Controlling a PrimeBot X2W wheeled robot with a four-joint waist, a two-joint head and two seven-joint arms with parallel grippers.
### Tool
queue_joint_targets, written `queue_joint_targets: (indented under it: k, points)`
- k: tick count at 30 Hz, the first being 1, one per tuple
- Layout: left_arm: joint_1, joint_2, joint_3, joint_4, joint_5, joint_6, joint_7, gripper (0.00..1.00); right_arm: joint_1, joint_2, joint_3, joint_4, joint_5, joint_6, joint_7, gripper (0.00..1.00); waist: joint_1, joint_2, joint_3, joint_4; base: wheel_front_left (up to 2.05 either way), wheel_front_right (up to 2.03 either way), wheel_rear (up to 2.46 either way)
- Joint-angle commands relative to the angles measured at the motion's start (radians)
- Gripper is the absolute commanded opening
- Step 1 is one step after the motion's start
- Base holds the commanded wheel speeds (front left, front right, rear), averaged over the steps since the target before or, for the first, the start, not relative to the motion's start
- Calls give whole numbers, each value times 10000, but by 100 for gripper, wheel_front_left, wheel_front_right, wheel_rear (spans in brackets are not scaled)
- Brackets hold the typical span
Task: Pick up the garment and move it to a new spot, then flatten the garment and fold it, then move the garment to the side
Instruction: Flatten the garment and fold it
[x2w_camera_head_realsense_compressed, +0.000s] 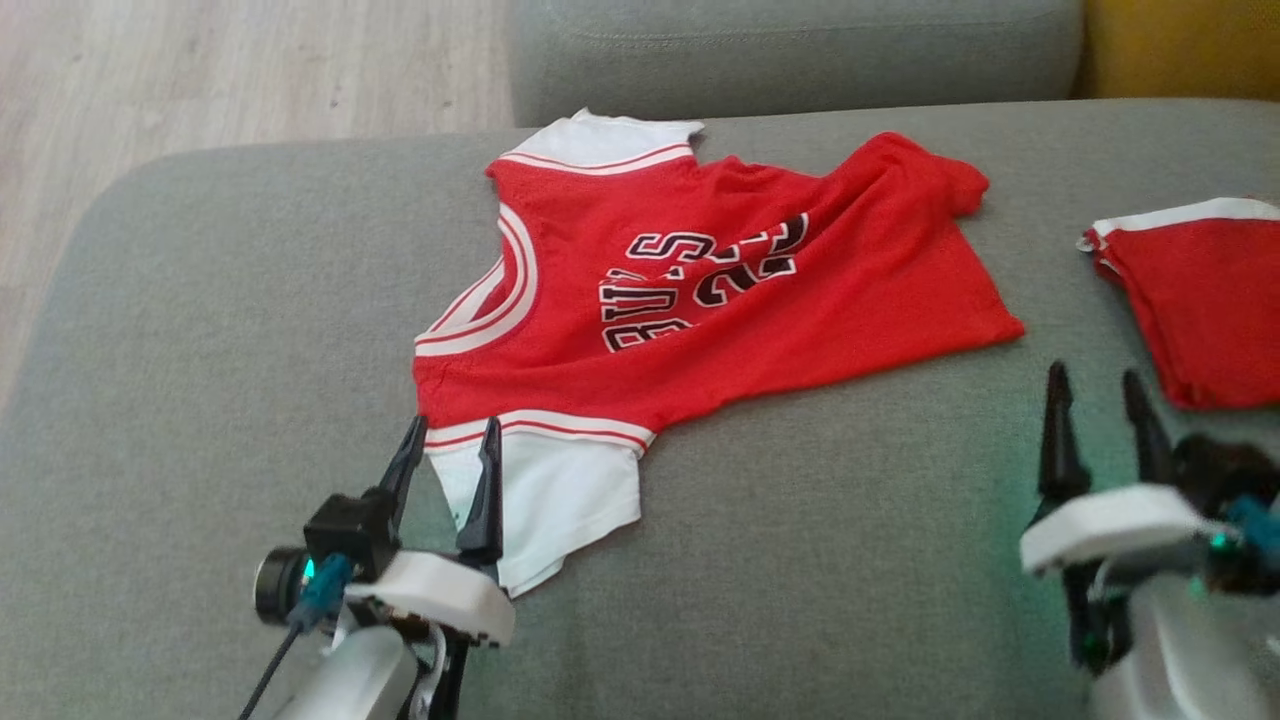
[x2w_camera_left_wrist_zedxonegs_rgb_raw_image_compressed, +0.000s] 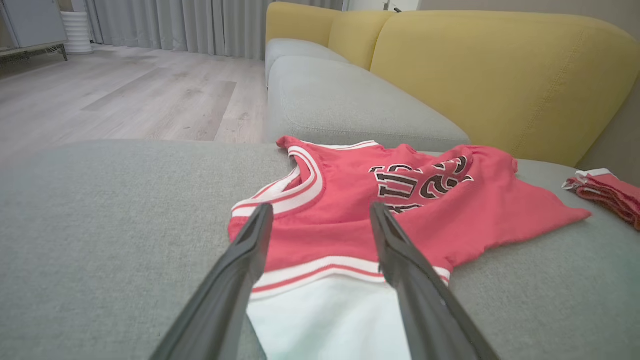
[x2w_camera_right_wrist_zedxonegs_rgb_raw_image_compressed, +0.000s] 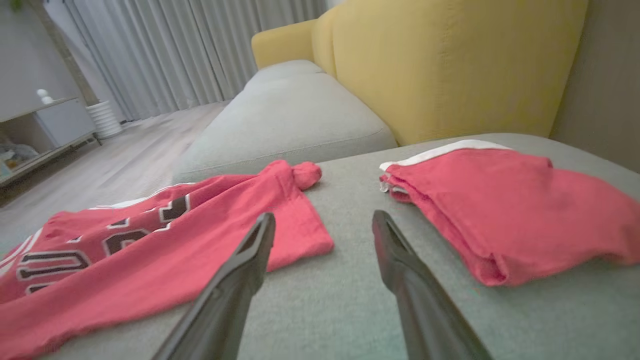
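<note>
The garment (x2w_camera_head_realsense_compressed: 700, 290) is a red jersey with white sleeves and black lettering, spread loosely and wrinkled across the grey sofa seat (x2w_camera_head_realsense_compressed: 800, 560). It also lies ahead in the left wrist view (x2w_camera_left_wrist_zedxonegs_rgb_raw_image_compressed: 360, 215) and at the left of the right wrist view (x2w_camera_right_wrist_zedxonegs_rgb_raw_image_compressed: 150, 250). My left gripper (x2w_camera_head_realsense_compressed: 450, 440) stands open over the near white sleeve (x2w_camera_head_realsense_compressed: 545, 500), holding nothing; its fingers (x2w_camera_left_wrist_zedxonegs_rgb_raw_image_compressed: 240, 270) straddle that sleeve. My right gripper (x2w_camera_head_realsense_compressed: 1095, 385) is open and empty above bare cushion, between the jersey's hem and a folded red garment.
A folded red garment with white trim (x2w_camera_head_realsense_compressed: 1200, 300) lies at the seat's right edge, also in the right wrist view (x2w_camera_right_wrist_zedxonegs_rgb_raw_image_compressed: 510, 210). A second grey cushion (x2w_camera_head_realsense_compressed: 790, 50) lies beyond, with yellow backrests (x2w_camera_left_wrist_zedxonegs_rgb_raw_image_compressed: 500, 75). Wooden floor (x2w_camera_head_realsense_compressed: 200, 80) is at the far left.
</note>
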Motion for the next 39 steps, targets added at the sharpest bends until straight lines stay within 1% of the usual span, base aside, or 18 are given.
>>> queue_joint_targets:
  k: [1, 4, 8, 12, 14, 16, 20, 25, 28, 29, 30, 31, 36, 39]
  points:
    - [-278, 222, 496, -317, 72, 63, -96, 100, -174, 32, 351, -465, 96, -9, -113, 100, 4, -1, 1, -62, 0, 0, 0]
    - [-201, 251, 626, -338, 88, 79, -97, 100, 375, 33, 613, -1018, 369, -9, -113, 100, 4, -1, 121, -167, 0, 0, 0]
    - [-481, 404, 704, -16, 120, 141, 73, 100, 458, 34, 813, -1440, 537, -9, -113, 100, 4, -1, 390, -352, 0, 0, 0]
    - [-1044, 594, 937, 679, 102, 470, 515, 100, 336, 34, 1099, -1762, 591, -9, -114, 100, 4, -1, 739, -614, 0, 0, 0]
    - [-1350, 679, 972, 1127, 71, 522, 867, 100, 307, 34, 1166, -1872, 631, -9, -114, 100, 4, -1, 919, -750, 0, 0, 0]
    - [-1668, 730, 971, 1549, 37, 462, 1140, 100, 312, 34, 1213, -1914, 676, -9, -114, 100, 4, -1, 1075, -861, 0, 0, 0]
    - [-2168, 716, 905, 2284, -157, 51, 1636, 100, 305, 35, 1302, -1945, 731, -9, -114, 100, 4, -1, 1336, -1056, 0, 0, 0]
    - [-2651, 761, 872, 3224, -277, -108, 2175, 100, 178, 35, 1387, -2023, 824, -9, -114, 100, 4, -1, 1602, -1254, 0, 0, 0]
    - [-2876, 755, 765, 3686, -341, -335, 2564, 100, 132, 35, 1437, -2084, 857, -9, -114, 100, 4, -1, 1701, -1341, 0, 0, 0]
    - [-2962, 756, 740, 3771, -358, -438, 2615, 50, 111, 35, 1457, -2105, 862, -9, -114, 100, 4, -1, 1738, -1367, 0, 0, 0]
    - [-3065, 761, 721, 3828, -358, -529, 2605, 14, 88, 35, 1475, -2127, 868, -9, -114, 100, 4, -1, 1776, -1395, 0, 0, 0]
    - [-3177, 777, 697, 3874, -329, -595, 2547, 0, 66, 35, 1492, -2147, 871, -9, -114, 100, 4, -1, 1806, -1420, 0, 0, 0]
    - [-3918, 886, 658, 4045, -134, -817, 2036, 0, -64, 35, 1601, -2210, 916, -9, -114, 100, 4, -1, 1966, -1561, 0, 0, 0]
    - [-4312, 941, 619, 4129, 3, -868, 1813, 0, -121, 35, 1674, -2225, 949, -9, -114, 100, 4, -1, 2030, -1616, 0, 0, 0]
